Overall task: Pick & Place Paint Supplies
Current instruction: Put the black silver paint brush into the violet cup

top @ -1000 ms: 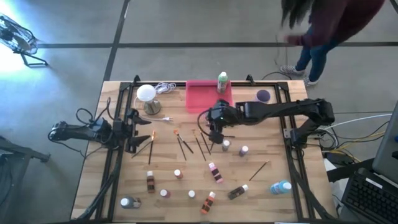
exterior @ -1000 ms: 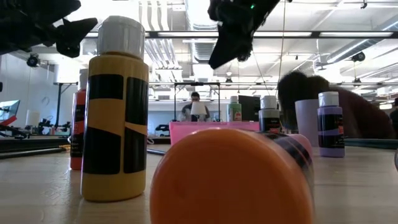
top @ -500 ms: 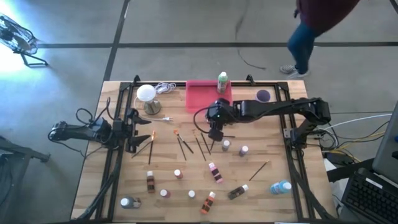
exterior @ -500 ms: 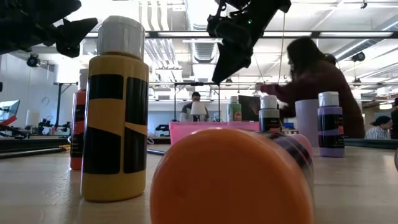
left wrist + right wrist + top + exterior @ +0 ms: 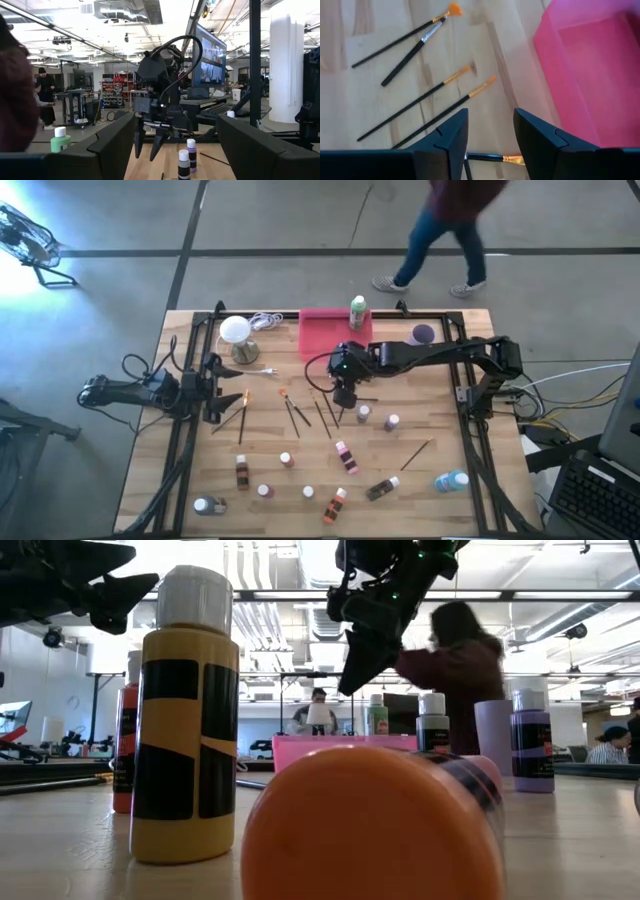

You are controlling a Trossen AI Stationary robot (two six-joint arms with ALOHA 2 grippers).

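Right gripper [image 5: 343, 397] moved down; four paintbrushes [image 5: 415, 107] below.

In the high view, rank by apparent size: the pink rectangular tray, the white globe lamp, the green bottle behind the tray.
1. Pink rectangular tray, clearly largest.
2. White globe lamp.
3. Green bottle with a white cap, slightly smaller than the lamp, but close enough to be unsure.

- Table [image 5: 420, 490], filling the lower centre of the high view: pale wood planks with visible grain, matt.
- Pink tray [image 5: 590, 65], right side of the right wrist view: smooth plastic, slight sheen.
- Paintbrushes [image 5: 415, 112]: thin black glossy handles, metal ferrules, orange bristles.
- Yellow bottle [image 5: 185, 730], left of the low view: glossy plastic, white ribbed cap.
- Right gripper [image 5: 490, 131] fingers [image 5: 452, 132]: dark matt plastic.
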